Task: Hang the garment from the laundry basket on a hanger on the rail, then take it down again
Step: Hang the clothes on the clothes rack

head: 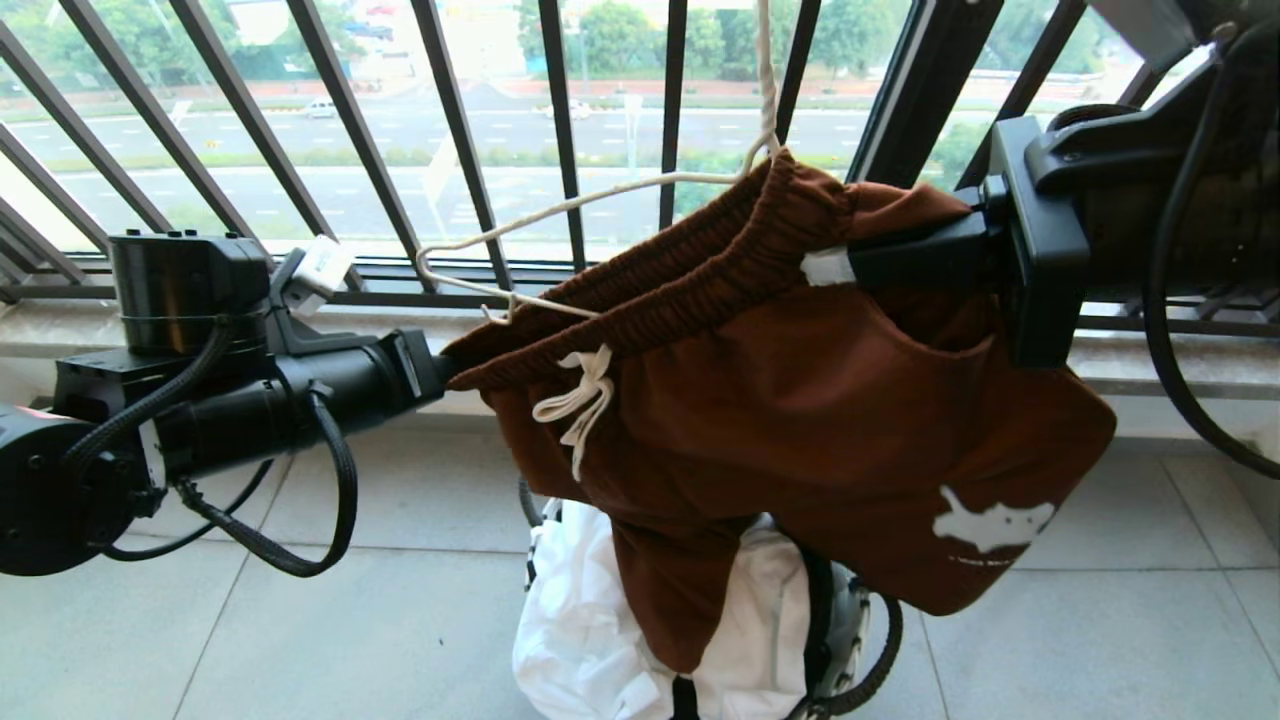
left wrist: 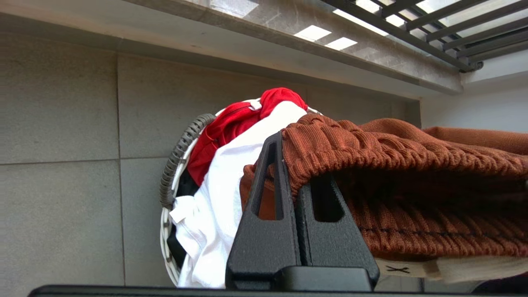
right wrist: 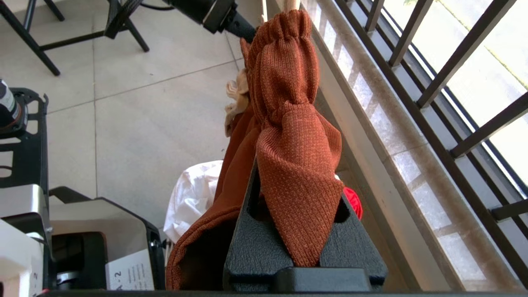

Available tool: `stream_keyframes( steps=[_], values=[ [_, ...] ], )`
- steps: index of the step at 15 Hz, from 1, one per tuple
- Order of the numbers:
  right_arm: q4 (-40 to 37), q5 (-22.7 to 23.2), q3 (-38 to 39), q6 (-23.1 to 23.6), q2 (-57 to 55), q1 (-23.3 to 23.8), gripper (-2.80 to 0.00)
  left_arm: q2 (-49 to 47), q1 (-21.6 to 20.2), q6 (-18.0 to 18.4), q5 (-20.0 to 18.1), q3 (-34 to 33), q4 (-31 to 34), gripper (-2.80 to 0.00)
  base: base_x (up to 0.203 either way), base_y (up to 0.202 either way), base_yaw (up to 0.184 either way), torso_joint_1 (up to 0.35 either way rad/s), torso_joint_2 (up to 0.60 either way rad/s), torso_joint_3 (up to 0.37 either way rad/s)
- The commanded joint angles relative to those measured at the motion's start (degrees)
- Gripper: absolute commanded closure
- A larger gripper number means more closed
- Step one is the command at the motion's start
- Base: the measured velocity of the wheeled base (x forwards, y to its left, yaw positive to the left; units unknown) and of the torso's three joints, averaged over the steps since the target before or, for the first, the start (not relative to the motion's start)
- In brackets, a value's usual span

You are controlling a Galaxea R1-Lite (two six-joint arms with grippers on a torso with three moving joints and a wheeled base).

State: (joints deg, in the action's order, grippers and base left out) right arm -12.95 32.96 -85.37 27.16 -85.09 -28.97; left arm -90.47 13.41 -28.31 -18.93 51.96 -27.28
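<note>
The rust-brown garment (head: 800, 400) is stretched by its elastic waistband between both grippers, in front of the window bars. My left gripper (head: 452, 366) is shut on the waistband's left end (left wrist: 330, 144). My right gripper (head: 862, 265) is shut on a bunched fold at the right end (right wrist: 288, 136). The cream-white hanger (head: 560, 210) hangs with its right half inside the waistband, its left arm bare and its hook (head: 765, 60) rising out of view. The white drawstring (head: 585, 395) dangles at the front. Below the garment stands the laundry basket (head: 850, 620). The rail is out of view.
White cloth (head: 600, 620) and red cloth (left wrist: 235, 123) fill the basket (left wrist: 167, 231), which has a dark cord handle (left wrist: 179, 156). The black barred window railing (head: 460, 130) and a stone sill (right wrist: 371, 123) lie just behind. Black stands (right wrist: 24, 136) and a chair leg (right wrist: 24, 45) occupy the tiled floor.
</note>
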Motion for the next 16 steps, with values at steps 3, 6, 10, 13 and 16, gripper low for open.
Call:
stream_keyframes(
  steps=[3, 6, 10, 13, 16],
  values=[
    [-0.06, 2.22, 3.01, 0.56, 0.18, 2.33, 0.00, -0.06, -2.89, 0.36, -0.05, 1.30, -0.32, 0.00, 0.000, 0.000, 0.000, 0.000, 0.00, 0.000],
    [0.02, 2.29, 5.16, 2.07, -0.34, 2.67, 0.00, 0.48, -3.85, 0.47, -0.05, 1.58, -0.32, 0.00, 0.000, 0.000, 0.000, 0.000, 0.00, 0.000],
    [0.11, 2.20, 6.47, 3.69, -3.68, 2.34, 0.00, 3.39, -3.88, 0.51, -0.13, 2.35, -0.15, 0.00, 0.000, 0.000, 0.000, 0.000, 0.00, 0.000],
    [4.16, 1.93, 6.02, 3.86, -8.56, 2.42, 0.00, 4.78, -2.87, 0.60, -0.12, 5.93, 4.53, 0.00, 0.000, 0.000, 0.000, 0.000, 0.00, 0.000],
    [5.63, 1.91, 2.85, 3.68, -12.00, 2.65, 0.00, 4.19, -2.12, 0.81, -0.13, 16.39, 14.58, 0.00, 0.000, 0.000, 0.000, 0.000, 0.00, 0.000]
  ],
)
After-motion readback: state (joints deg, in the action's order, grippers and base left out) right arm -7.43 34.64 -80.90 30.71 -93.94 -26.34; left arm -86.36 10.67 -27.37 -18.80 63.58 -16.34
